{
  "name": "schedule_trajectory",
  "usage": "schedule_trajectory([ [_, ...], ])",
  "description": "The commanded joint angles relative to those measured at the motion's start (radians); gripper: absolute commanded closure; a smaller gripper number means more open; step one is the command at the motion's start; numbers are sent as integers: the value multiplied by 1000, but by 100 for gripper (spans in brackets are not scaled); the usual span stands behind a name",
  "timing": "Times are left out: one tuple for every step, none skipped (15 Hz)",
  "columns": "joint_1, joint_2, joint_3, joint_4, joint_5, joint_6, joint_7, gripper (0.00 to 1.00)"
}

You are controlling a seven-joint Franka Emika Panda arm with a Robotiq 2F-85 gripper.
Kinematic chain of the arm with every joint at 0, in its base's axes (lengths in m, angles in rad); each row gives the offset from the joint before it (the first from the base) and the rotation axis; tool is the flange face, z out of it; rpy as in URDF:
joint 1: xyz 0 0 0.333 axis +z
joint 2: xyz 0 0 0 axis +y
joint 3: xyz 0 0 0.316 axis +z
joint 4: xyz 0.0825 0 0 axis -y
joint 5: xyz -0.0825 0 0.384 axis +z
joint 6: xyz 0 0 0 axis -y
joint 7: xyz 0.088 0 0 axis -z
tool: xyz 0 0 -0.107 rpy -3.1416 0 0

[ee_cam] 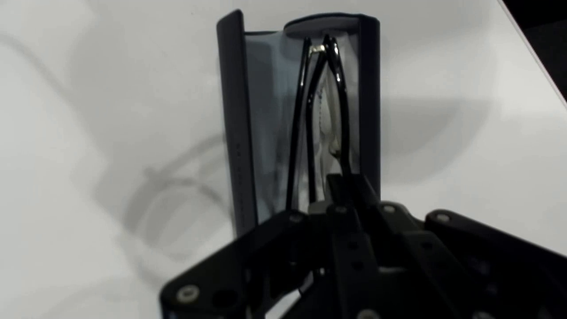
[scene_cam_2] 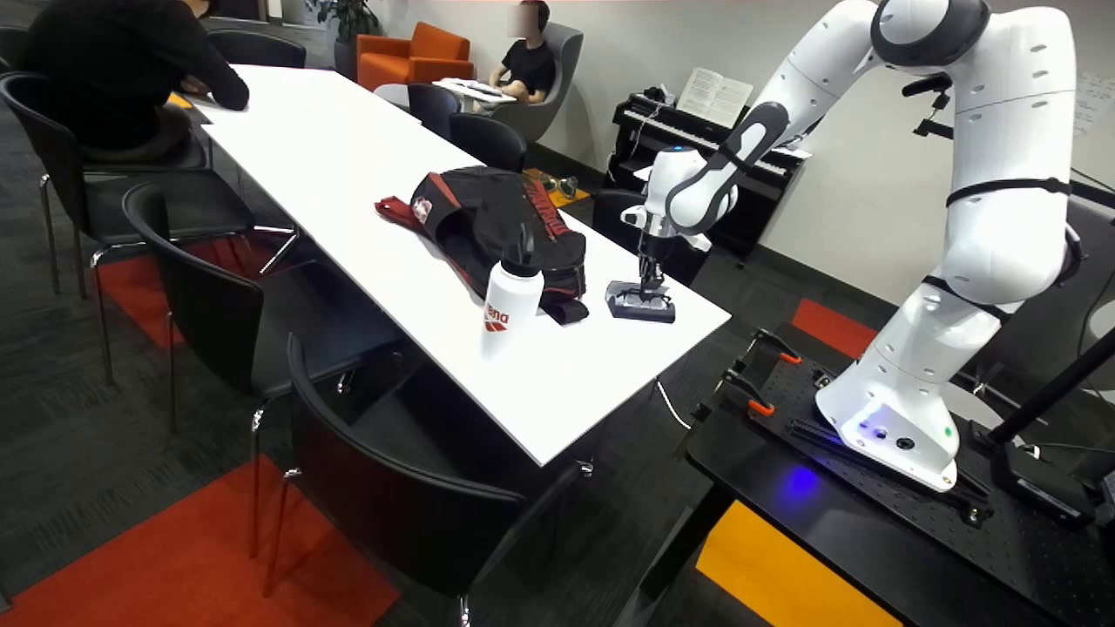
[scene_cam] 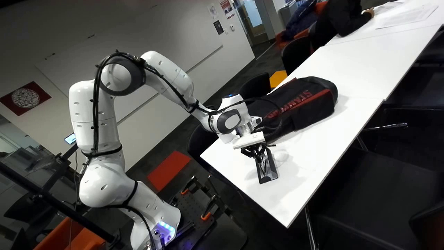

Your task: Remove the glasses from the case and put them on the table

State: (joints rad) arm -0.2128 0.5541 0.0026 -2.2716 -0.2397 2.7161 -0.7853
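Pinching, between the closed jaws of the gripper (ee_cam: 349, 180), the dark frame of the glasses (ee_cam: 344, 110), lying inside the opened case (ee_cam: 370, 110) on the white table (ee_cam: 443, 71). Beyond, in both exterior views, on to a black bag (scene_cam: 298, 111) with red lettering, then to a person (scene_cam: 341, 17) seated farther along.

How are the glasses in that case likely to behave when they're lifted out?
The glasses should be light for their size, given how thin they look. They may slip or swivel, since their black surface shines. They could also snag, as they sit inside the case.
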Motion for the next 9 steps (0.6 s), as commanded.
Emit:
schedule_trajectory([
  [16,-137,-26,-124,-28,86,37,98],
  [16,-164,-27,-147,-28,113,38,98],
  [4,-191,-10,-172,-18,133,15,98],
  [-2,-211,2,-188,-12,141,0,98],
  [-21,-234,35,-211,7,148,-37,98],
  [-43,-252,75,-228,36,144,-82,98],
  [-57,-265,116,-241,71,134,-125,98],
  [-75,-269,161,-248,116,117,-181,98],
  [-79,-271,194,-254,153,108,-223,98],
])
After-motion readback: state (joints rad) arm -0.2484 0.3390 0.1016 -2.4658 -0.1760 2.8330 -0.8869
